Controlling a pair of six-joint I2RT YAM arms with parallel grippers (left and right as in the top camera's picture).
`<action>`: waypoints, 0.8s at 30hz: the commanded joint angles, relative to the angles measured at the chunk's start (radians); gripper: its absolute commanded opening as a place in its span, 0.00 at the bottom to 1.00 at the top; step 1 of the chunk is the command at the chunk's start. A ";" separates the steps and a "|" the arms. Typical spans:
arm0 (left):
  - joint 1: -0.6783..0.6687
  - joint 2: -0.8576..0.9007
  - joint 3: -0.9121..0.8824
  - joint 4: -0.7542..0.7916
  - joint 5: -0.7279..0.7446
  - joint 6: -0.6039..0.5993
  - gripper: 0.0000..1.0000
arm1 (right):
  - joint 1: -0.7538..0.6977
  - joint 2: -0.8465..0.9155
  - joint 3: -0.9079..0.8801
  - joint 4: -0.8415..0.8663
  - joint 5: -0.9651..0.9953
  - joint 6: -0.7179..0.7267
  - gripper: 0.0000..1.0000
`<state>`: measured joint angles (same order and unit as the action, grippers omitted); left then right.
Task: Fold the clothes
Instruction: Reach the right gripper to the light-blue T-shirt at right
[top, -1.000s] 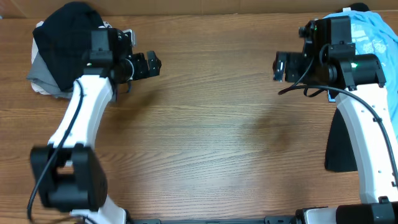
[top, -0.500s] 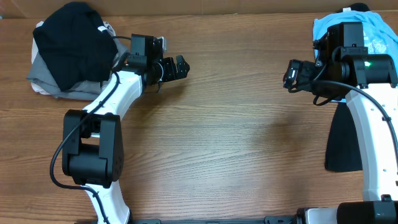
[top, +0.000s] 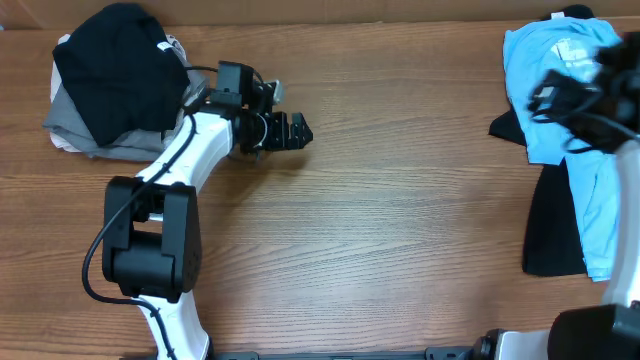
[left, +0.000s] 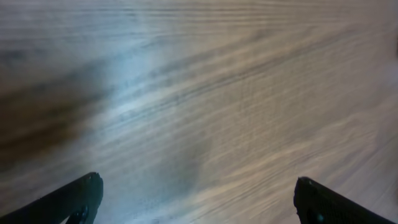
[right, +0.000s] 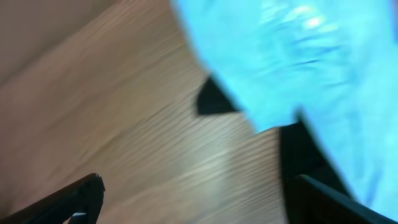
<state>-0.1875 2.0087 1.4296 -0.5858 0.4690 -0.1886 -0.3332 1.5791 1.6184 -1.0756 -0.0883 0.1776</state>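
Observation:
The clothes lie in two heaps. A light-blue T-shirt (top: 560, 70) with white print is spread at the far right over a black garment (top: 550, 230). In the right wrist view the same blue T-shirt (right: 298, 56) fills the upper right, with the black garment (right: 305, 149) below it. My right gripper (right: 198, 182) is open above the blue T-shirt, holding nothing; overhead it is a blur over the shirt. My left gripper (top: 295, 130) is open above bare table (left: 199, 93), its fingers (left: 81, 199) wide apart.
A bundled black garment (top: 115, 70) sits on a grey one (top: 85, 135) at the back left corner, behind the left arm (top: 185, 150). A brown wall edge (top: 320, 12) runs along the table's far side.
The left gripper has moved right, away from the black bundle. The right arm has swung right over the blue T-shirt, uncovering more of it. Both grippers stay open.

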 joint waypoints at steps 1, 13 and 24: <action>-0.051 -0.098 0.121 -0.079 -0.134 0.124 1.00 | -0.115 0.044 0.026 0.036 -0.008 -0.046 0.98; -0.090 -0.186 0.534 -0.264 -0.250 0.051 1.00 | -0.190 0.296 0.026 0.238 -0.093 -0.081 0.91; -0.080 -0.130 0.541 -0.237 -0.418 0.051 1.00 | -0.188 0.454 0.026 0.314 -0.050 -0.152 0.66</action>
<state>-0.2783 1.8351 1.9732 -0.8310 0.1085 -0.1276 -0.5228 1.9911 1.6226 -0.7536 -0.1642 0.0601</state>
